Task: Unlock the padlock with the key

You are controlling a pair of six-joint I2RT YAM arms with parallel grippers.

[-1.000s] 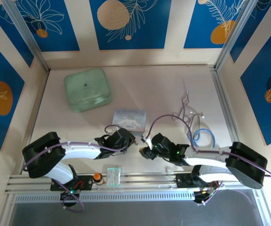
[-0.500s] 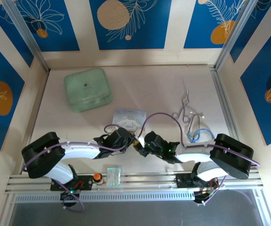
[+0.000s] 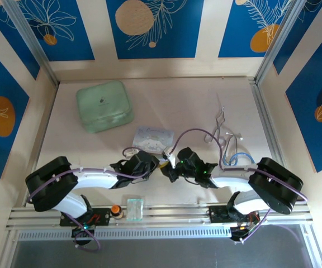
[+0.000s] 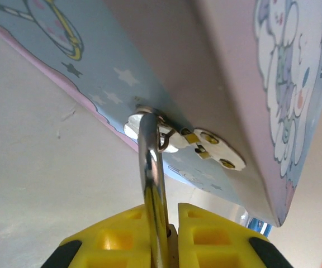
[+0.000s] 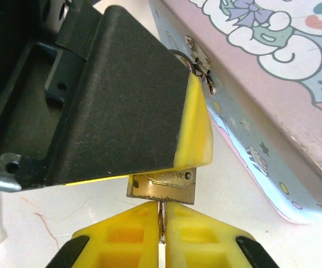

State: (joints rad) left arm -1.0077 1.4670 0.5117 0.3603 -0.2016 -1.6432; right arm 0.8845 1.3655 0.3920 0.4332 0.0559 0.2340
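Currently | left wrist: left gripper [image 4: 166, 216] pinches padlock [image 4: 150, 162] shackle | right wrist: right gripper [image 5: 162, 212] pinches key [image 5: 161, 224]

Overhead view: bright, even, diffuse light; the pale counter [image 3: 166, 106] carries only faint, soft-edged shadows close under the arms [image 3: 94, 178]. Wall rails [image 3: 32, 44] lean outward toward the corners, a wide-angle effect. Left wrist view: yellow jaws blurred along the bottom edge; a white glare streak runs down the silver shackle of the padlock [image 4: 151, 167]; the blue tin [image 4: 166, 61] looks dull and shaded at upper centre. Right wrist view: the padlock's brass body sharp at centre, the key [image 5: 161, 215] a pale glint below it, upper left dim.
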